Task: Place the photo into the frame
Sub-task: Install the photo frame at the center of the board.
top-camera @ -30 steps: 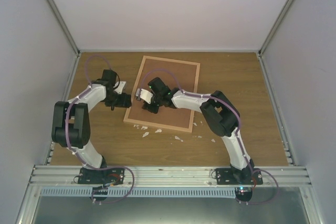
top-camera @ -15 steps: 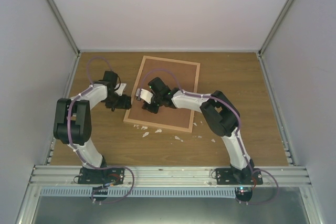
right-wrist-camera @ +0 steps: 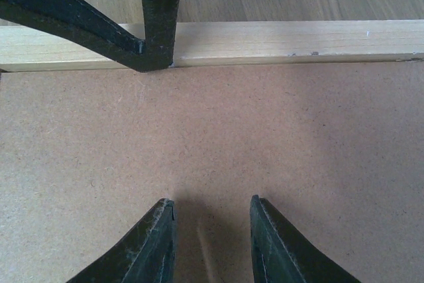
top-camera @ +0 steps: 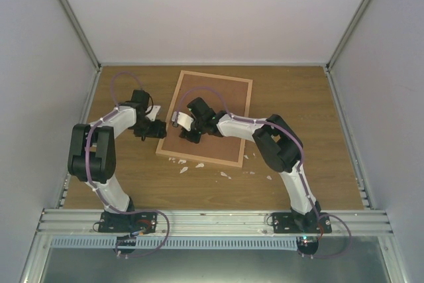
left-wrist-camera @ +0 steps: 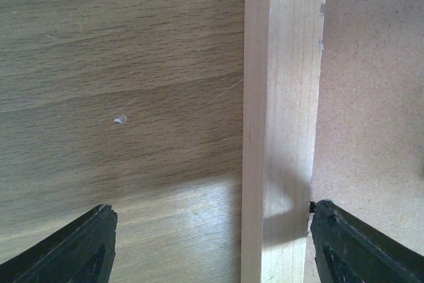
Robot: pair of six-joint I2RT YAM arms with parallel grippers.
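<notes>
Frame [top-camera: 216, 75] lies flat on the wooden table [top-camera: 305, 117], back side up and slightly angled, at centre-left. A brown backing board [top-camera: 233, 96] fills it. White scraps [top-camera: 199, 164] are scattered on the table just beside its near rail.

The left gripper [left-wrist-camera: 212, 223] sits at the frame's left rail with fingers wide apart and nothing held. One finger [left-wrist-camera: 86, 246] is over bare table and the other is at the rail's inner edge, over the board, so the rail runs between them.

The right gripper [right-wrist-camera: 212, 203] is down over the backing board near that same rail, fingers partly apart with only bare board between them. Can't tell if the tips touch the board. In the right wrist view, a left finger [right-wrist-camera: 158, 24] is at the rail's inner edge.
</notes>
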